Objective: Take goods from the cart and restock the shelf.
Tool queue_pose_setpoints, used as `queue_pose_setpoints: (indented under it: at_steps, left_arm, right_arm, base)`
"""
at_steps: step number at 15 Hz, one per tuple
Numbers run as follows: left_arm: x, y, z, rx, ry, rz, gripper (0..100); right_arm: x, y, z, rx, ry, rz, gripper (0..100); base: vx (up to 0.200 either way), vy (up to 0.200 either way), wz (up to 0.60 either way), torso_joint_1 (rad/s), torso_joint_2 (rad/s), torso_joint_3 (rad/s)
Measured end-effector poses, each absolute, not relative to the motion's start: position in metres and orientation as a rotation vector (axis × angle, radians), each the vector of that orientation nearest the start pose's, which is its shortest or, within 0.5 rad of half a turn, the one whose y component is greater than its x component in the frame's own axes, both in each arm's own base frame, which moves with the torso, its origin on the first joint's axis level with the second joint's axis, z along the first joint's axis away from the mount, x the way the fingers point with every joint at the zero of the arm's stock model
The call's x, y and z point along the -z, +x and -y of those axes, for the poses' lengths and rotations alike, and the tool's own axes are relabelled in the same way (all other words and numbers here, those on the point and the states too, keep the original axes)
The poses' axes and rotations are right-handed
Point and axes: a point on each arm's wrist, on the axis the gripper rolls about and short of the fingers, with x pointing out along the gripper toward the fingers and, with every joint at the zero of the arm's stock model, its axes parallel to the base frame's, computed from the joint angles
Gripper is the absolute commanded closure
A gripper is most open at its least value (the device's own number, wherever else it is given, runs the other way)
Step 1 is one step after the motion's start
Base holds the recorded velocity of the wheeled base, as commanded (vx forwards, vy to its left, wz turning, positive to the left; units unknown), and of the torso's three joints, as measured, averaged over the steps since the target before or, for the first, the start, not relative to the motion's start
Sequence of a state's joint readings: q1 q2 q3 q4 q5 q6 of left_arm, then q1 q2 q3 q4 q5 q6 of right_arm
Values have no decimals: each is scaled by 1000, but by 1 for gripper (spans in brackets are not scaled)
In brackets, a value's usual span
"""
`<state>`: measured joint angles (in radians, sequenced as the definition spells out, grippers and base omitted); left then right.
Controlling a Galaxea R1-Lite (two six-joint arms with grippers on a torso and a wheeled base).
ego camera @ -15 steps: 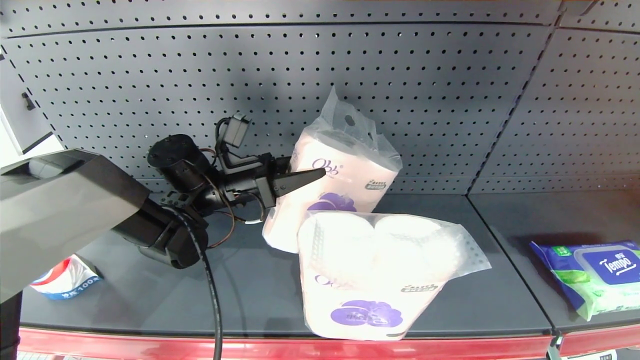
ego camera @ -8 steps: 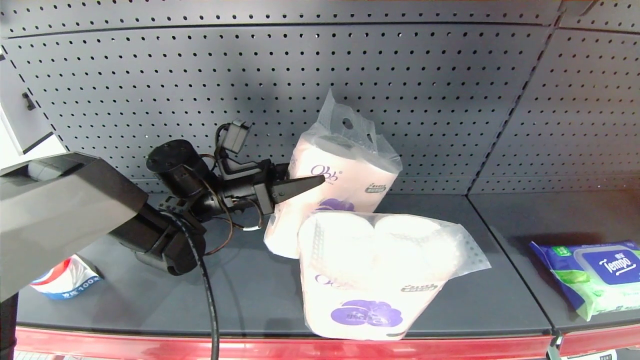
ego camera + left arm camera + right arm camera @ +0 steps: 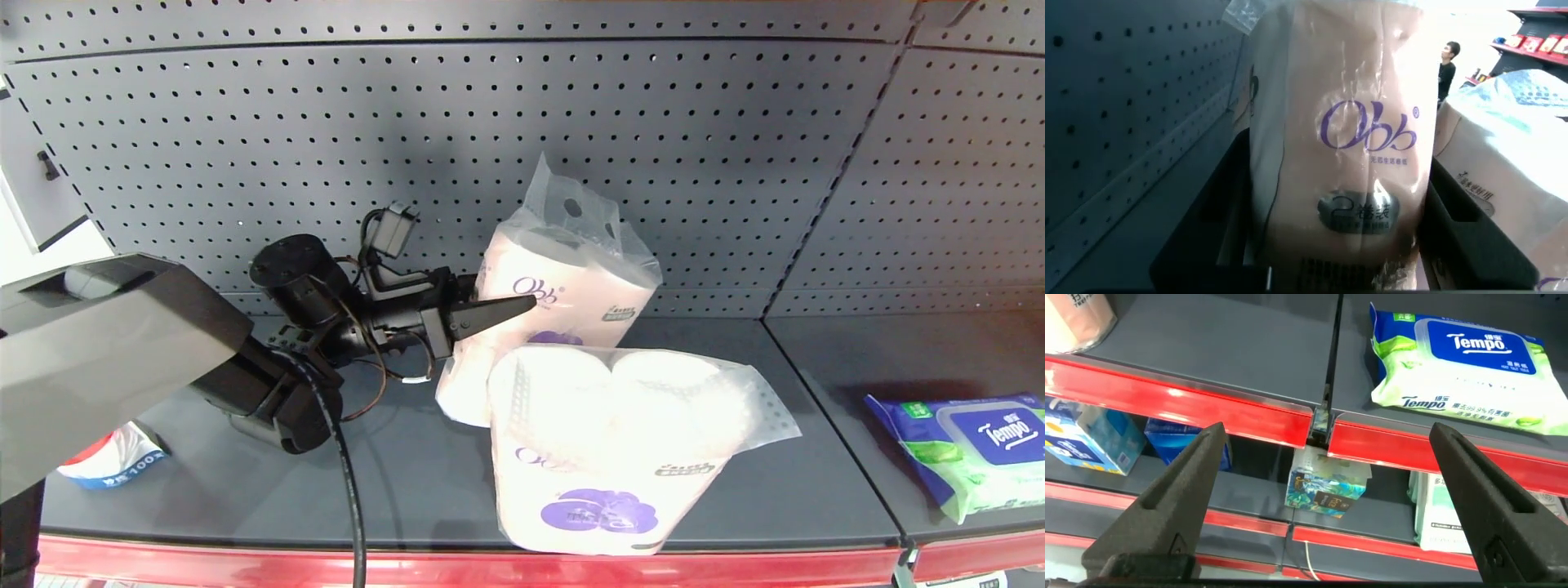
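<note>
A pink toilet paper pack (image 3: 571,282) with purple print stands tilted at the back of the grey shelf (image 3: 245,482), its plastic handle flap pointing up. My left gripper (image 3: 522,300) is shut on it from the left side. In the left wrist view the toilet paper pack (image 3: 1335,155) sits between the two black fingers (image 3: 1200,237). A second, matching pack (image 3: 612,445) stands in front of it near the shelf's front edge. My right gripper (image 3: 1327,429) hangs open and empty, in front of the red shelf edge (image 3: 1208,404).
A blue and green wet-wipes pack (image 3: 971,449) lies on the shelf section to the right, past a divider; the wet-wipes pack (image 3: 1454,351) lies above the right gripper. A red, white and blue packet (image 3: 114,457) lies at the far left. Pegboard (image 3: 490,122) backs the shelf.
My left gripper and the held pack have sunk a little toward the shelf and shifted slightly right. The front pack and the wet wipes have not moved.
</note>
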<state>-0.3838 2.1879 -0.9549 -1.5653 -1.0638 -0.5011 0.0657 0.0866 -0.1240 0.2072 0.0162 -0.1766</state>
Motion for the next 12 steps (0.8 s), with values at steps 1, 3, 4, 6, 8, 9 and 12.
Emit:
queue_pose_setpoints:
  at_steps: [1,3,4,6,8,9,12]
  left_arm:
    - [-134,353,165,1482,-285,-24,100]
    - [-131,353,169,1494,-284,-25,100]
    - [-131,353,171,1500,-283,-23,100]
    - [-135,355,175,1522,-275,-13,100]
    - [-140,360,180,1536,-268,1,100]
    - [-142,362,182,1539,-266,8,100]
    - [-150,371,186,1542,-260,26,100]
  right_arm:
    - [-91,-26,1,-97,-181,-162,0]
    - [-91,-26,1,-97,-183,-162,0]
    - [-91,-26,1,-97,-190,-162,0]
    - [-91,-26,1,-98,-194,-161,0]
    - [-91,-26,1,-98,-196,-161,0]
    - [-91,-26,1,-98,-196,-161,0]
    - [-91,-26,1,-98,-195,-161,0]
  base:
    - [0,0,0,0,0,0]
    - [0,0,0,0,0,0]
    - [0,0,0,0,0,0]
    - [0,0,0,0,0,0]
    - [0,0,0,0,0,0]
    - [0,0,0,0,0,0]
    - [0,0,0,0,0,0]
